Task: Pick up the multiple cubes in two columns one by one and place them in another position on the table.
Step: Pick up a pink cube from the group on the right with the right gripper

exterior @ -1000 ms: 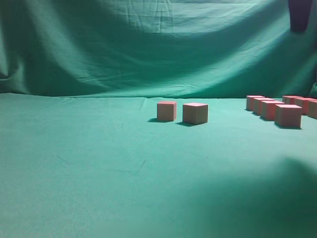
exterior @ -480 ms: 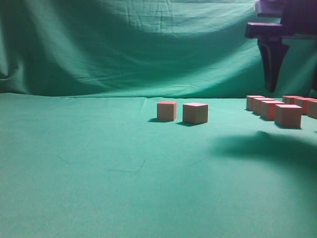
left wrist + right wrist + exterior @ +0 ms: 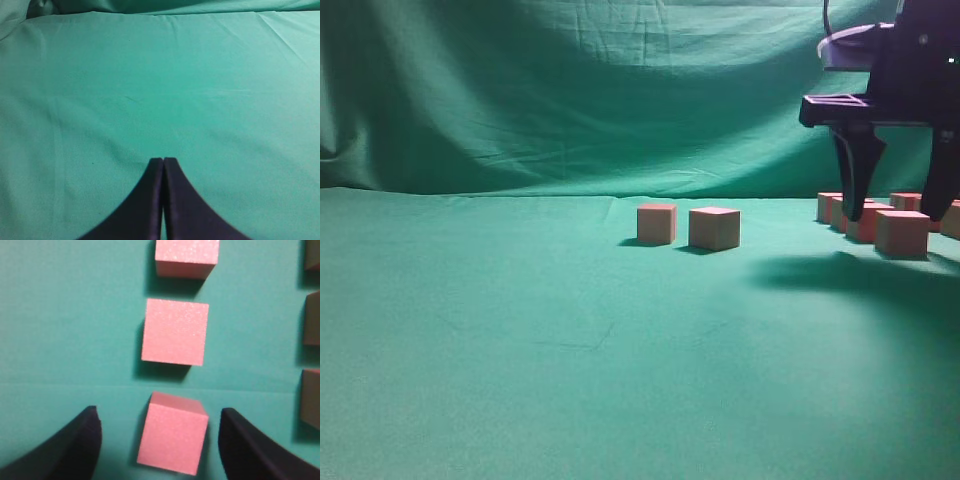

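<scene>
1. Left gripper (image 3: pixel 163 165) hung over bare green cloth (image 3: pixel 160 75); its two dark fingers were pressed together, tips touching, nothing between them. It did not show in the exterior view.
2. Right gripper (image 3: pixel 160 432) was spread wide, one dark finger (image 3: pixel 75 445) at each lower corner of the wrist view. The nearest pink cube (image 3: pixel 172 432) sat between them, turned slightly askew, touching neither finger.
3. Beyond it, in line, lay a second cube (image 3: pixel 175 331), squared up, then a third cube (image 3: pixel 186 257) cut off by the top edge. Edges of another column (image 3: pixel 311 325) showed at the right border.
4. In the exterior view the right gripper (image 3: pixel 898 185) hung above the two columns of cubes (image 3: pixel 880 220) at the far right of the table (image 3: pixel 520 350). Whether its tips touched the cloth, I could not tell.
5. Two separate cubes (image 3: pixel 690 226) stood side by side near the table's middle, apart from each other and well apart from the columns.
6. Green backdrop (image 3: pixel 570 90) hung behind everything.
</scene>
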You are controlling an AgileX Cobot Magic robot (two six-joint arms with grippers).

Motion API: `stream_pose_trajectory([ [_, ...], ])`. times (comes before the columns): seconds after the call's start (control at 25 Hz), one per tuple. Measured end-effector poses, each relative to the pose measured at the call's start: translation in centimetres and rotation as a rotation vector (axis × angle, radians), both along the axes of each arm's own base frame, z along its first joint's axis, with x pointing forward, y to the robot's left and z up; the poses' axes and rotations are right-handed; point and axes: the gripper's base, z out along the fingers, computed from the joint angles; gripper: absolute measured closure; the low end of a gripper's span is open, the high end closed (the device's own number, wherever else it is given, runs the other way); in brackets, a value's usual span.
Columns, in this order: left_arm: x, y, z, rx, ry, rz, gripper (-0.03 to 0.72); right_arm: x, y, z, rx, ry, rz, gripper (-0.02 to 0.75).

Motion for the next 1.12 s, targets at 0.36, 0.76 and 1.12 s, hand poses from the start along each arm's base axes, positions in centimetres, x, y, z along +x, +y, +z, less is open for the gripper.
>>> stream_pose_trajectory([
  [0.36, 0.0, 0.0, 0.0, 0.000, 0.000, 0.000, 0.688, 0.3, 0.0, -1.0, -0.011, 0.020, 0.001, 0.431],
  [0.76, 0.0, 0.0, 0.0, 0.000, 0.000, 0.000, 0.688, 0.3, 0.0, -1.8, -0.024, 0.057, 0.000, 0.477],
  [1.12, 0.0, 0.0, 0.0, 0.000, 0.000, 0.000, 0.688, 0.7, 1.9, 3.5, 0.027, 0.105, 0.133, 0.477],
])
